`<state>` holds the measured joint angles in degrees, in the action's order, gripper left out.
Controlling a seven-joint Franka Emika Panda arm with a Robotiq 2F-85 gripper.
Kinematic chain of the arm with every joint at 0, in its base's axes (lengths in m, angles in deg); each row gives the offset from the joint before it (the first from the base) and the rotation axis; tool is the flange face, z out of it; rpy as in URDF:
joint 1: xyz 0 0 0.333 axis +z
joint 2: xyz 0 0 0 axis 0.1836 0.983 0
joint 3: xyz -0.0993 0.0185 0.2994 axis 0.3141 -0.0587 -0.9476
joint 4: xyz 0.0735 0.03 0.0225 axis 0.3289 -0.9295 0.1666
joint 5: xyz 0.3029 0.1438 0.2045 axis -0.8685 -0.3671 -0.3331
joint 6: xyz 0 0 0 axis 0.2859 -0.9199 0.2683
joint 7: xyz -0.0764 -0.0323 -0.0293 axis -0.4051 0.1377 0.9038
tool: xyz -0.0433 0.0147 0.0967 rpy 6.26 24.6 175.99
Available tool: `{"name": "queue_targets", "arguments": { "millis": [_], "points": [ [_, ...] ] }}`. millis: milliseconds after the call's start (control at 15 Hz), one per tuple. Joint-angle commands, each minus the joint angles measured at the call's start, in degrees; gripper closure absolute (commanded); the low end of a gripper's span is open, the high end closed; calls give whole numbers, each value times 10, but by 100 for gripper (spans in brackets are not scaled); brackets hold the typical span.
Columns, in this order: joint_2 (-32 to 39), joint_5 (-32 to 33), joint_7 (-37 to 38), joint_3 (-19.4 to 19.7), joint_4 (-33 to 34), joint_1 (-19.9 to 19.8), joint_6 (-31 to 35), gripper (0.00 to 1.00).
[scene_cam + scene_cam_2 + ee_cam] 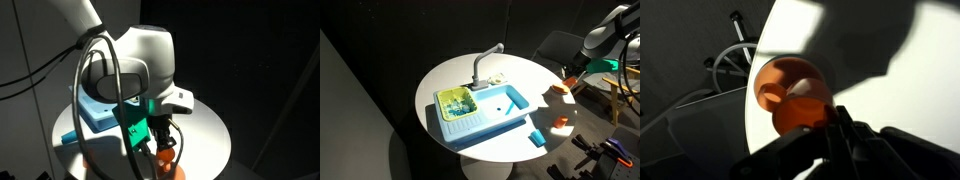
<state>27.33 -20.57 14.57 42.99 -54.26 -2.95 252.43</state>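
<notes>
My gripper (836, 128) hangs over the rim of a round white table (450, 70). Its fingers are close together on the wall of an orange cup (790, 95). The cup is held above the table's edge, tilted, with its open mouth showing in the wrist view. In both exterior views the gripper (163, 140) (571, 78) stands just above the cup (165, 156) (561, 91). The cup is lifted off the table.
A blue toy sink (485, 110) with a grey faucet (485, 58) and a green rack (455, 101) takes up the table's middle. A small orange thing (560, 123) and a blue cup (535, 137) lie near the rim. Dark stands are below the table (735, 55).
</notes>
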Motion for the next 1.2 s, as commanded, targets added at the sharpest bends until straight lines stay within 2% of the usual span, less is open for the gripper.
{"name": "queue_targets", "arguments": {
  "millis": [0,1133],
  "points": [
    [3,-23,-34,-4,15,-15,-2,98],
    [60,-14,-43,0,60,-25,4,98]
  ]
}}
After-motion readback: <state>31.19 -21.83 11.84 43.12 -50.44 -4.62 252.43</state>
